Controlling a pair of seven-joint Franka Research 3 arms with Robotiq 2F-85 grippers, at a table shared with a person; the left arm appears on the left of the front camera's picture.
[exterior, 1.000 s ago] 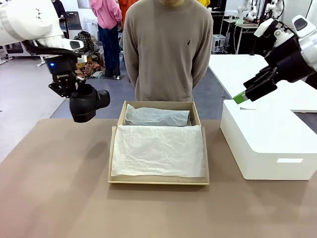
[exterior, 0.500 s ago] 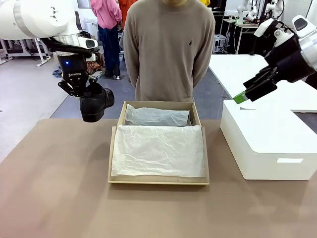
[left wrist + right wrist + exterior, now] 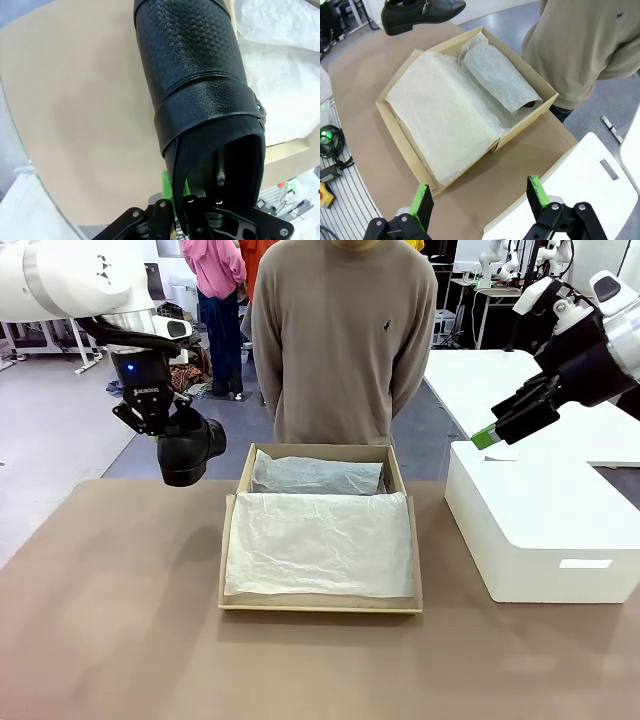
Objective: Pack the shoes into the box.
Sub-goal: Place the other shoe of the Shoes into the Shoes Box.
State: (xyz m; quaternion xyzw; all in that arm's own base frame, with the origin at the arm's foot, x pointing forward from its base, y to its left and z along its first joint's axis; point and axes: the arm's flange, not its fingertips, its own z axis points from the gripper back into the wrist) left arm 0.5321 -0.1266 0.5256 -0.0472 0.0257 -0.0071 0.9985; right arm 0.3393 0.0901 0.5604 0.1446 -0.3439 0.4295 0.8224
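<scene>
one brown table (image 3: 120,640) carries everything, and one person (image 3: 340,340) in a beige sweater stands just behind the box, at the far edge of the table

there are two boxes: one big white box (image 3: 540,530) lies to the right of the box, near but apart from it, and the tan cardboard box (image 3: 320,606) itself lies open in the middle of the table

inside the box i count two pieces of white tissue paper: one flat sheet (image 3: 320,540) covers its near part, and one roll (image 3: 497,77) lies across its far part, with something dark showing at one end of the roll

one black shoe (image 3: 188,448) is in plain sight; it hangs in the air, up and to the left of the box's far left corner, apart from the box and the table

there are two grippers: the left gripper (image 3: 152,423) is closed tight on the edge of the shoe's opening, one finger inside, and the right gripper (image 3: 479,194) is wide open with nothing in it, raised to the right of the box, over the white box
</scene>
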